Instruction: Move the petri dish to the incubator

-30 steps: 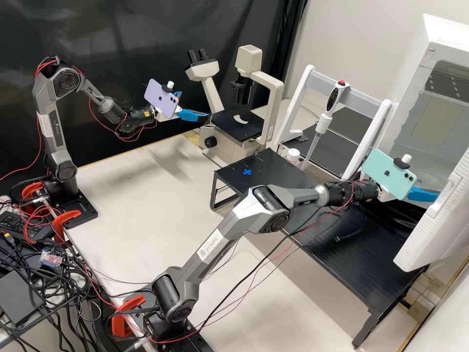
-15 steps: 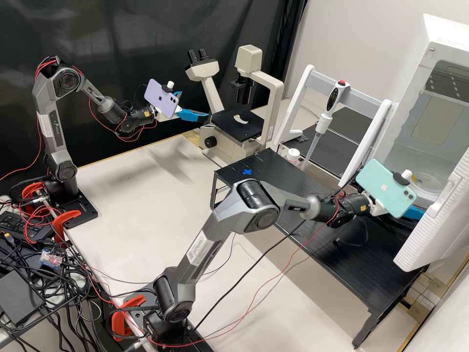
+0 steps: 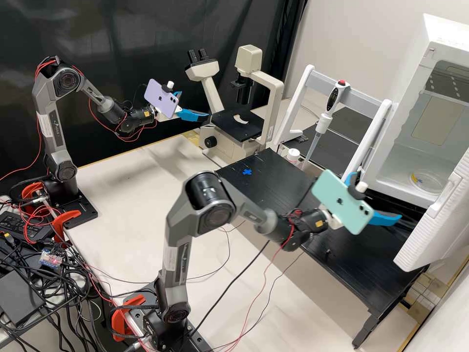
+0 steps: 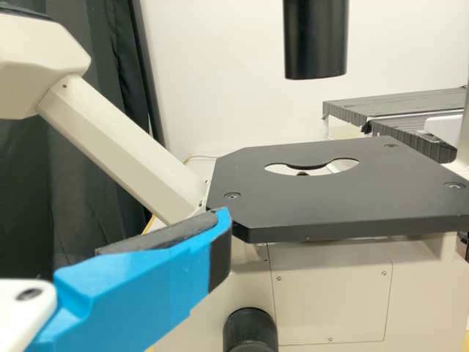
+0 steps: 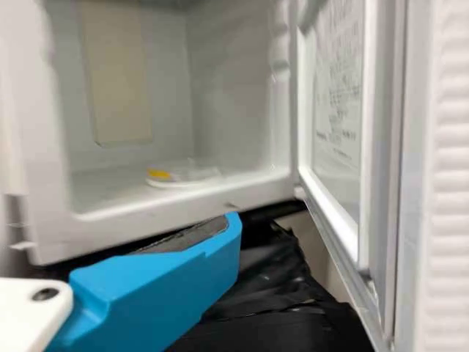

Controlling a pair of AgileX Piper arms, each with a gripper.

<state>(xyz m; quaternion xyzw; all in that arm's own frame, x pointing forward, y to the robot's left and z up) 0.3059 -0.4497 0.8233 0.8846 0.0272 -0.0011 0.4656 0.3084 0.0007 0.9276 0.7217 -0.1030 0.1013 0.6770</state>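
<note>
The petri dish [image 3: 426, 182] lies flat on the inner floor of the white incubator [image 3: 408, 164], near the front opening, with a yellow mark at its rim; the incubator door [image 3: 435, 220] stands open. The right end effector [image 3: 380, 194], outside the chamber and above the black platform [image 3: 351, 274], has its two blue fingers spread widely apart and grips nothing; in the right wrist view, one blue finger [image 5: 161, 286] appears before the chamber, well apart from the dish. The left end effector [image 3: 194, 104], likewise empty and with its fingers parted, is positioned beside the microscope [image 3: 271, 105]. In the left wrist view, one of its fingers [image 4: 132, 293] is seen near a corner of the black microscope stage [image 4: 330, 198], whose central opening holds no dish. Each arm carries a phone near its wrist, lilac [image 3: 161, 99] on the left and mint green [image 3: 342, 201] on the right. A pipette [image 3: 325, 120] hangs upright on a white frame [image 3: 361, 95] behind the platform, near a white-capped container [image 3: 293, 155]. A blue cross [image 3: 247, 172] marks the platform, which stands on the pale tabletop [image 3: 122, 195] on dark legs.
</note>
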